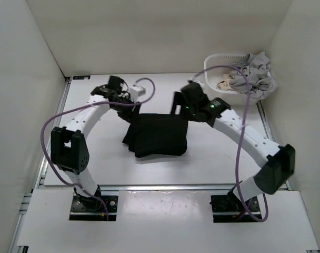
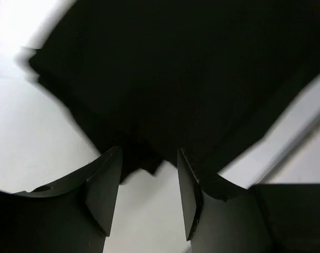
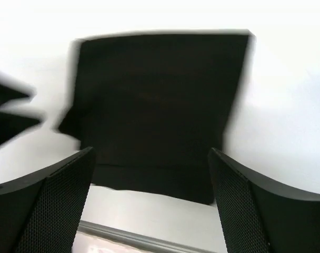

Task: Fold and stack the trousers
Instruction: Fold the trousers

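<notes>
Top external view puts my left end effector [image 2: 149, 152] at 10 o'clock of the trousers [image 1: 157, 135]. Its fingers are parted with nothing between them, and bare tabletop [image 1: 97, 158] shows through the gap. In the left wrist view a loose black tip of cloth hangs just at the mouth of that gap, touching neither finger as far as I can tell.

The trousers lie as a compact, roughly square fold in the middle of the tabletop, with a ragged lobe sticking out at 9 o'clock. I judge them light, soft and limp, matte enough not to slip. Lifted by 1 layer, the fold would sag and fall open. I would pinch through every layer at the 2 corners of a folded edge, 1 for each end effector.

My right end effector [image 3: 150, 153] sits at 1 o'clock of the fold, spread wide and holding nothing. The white basket [image 1: 215, 60], with light grey garments [image 1: 257, 74] and a beige cloth [image 1: 226, 81], stands farther off at 1 o'clock.

Black on black hides the creases, so I cannot count layers or tell waistband from legs. My arms cover the fold's 12 o'clock edge, and both wrist views are blurred.
</notes>
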You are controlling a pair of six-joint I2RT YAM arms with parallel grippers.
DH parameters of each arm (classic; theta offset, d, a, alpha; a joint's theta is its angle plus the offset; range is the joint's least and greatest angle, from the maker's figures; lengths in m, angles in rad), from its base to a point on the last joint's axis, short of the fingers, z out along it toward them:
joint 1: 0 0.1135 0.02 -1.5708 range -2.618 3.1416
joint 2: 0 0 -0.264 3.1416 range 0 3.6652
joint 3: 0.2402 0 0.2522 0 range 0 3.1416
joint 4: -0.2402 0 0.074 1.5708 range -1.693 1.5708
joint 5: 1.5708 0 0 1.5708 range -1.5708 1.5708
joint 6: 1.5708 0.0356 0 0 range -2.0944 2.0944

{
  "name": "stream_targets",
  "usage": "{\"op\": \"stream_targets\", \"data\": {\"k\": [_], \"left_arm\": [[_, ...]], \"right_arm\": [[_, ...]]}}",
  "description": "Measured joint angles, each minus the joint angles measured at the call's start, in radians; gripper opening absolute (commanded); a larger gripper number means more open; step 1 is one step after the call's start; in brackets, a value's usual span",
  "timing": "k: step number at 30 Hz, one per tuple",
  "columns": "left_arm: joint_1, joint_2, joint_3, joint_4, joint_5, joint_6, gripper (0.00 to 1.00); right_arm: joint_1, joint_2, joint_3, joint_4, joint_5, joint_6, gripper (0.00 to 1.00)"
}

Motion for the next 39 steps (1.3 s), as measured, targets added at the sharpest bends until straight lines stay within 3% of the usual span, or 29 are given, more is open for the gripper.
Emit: {"op": "stream_targets", "data": {"k": [3, 7, 17, 22, 30, 32, 34, 35, 39], "left_arm": [[-0.099, -0.019, -0.084, -0.068, 0.014, 0.014, 0.58], [-0.108, 0.069, -0.158, -0.146, -0.002, -0.007, 0.59], [-0.116, 0.13, -0.197, -0.15, 0.007, -0.07, 0.62], [-0.137, 0.172, -0.205, -0.154, 0.055, -0.071, 0.62], [-0.144, 0.219, -0.201, -0.15, 0.058, -0.081, 0.7], [-0.143, 0.228, -0.199, -0.15, 0.072, -0.082, 0.58], [-0.143, 0.249, -0.186, -0.154, 0.099, -0.081, 0.33], [-0.143, 0.264, -0.173, -0.158, 0.115, -0.077, 0.14], [-0.142, 0.318, -0.087, -0.197, 0.17, -0.06, 0.14]], "right_arm": [[-0.13, -0.115, -0.247, 0.053, -0.061, 0.05, 0.92], [-0.232, -0.101, -0.427, 0.144, -0.2, 0.066, 0.92], [-0.283, -0.089, -0.593, 0.376, -0.392, 0.087, 0.93], [-0.291, -0.09, -0.685, 0.41, -0.426, 0.117, 0.93], [-0.29, -0.122, -0.698, 0.44, -0.439, 0.119, 0.94], [-0.29, -0.124, -0.702, 0.447, -0.442, 0.119, 0.94], [-0.29, -0.126, -0.721, 0.465, -0.448, 0.12, 0.95], [-0.29, -0.126, -0.734, 0.468, -0.451, 0.12, 0.95], [-0.29, -0.126, -0.775, 0.468, -0.453, 0.121, 0.96]]}}
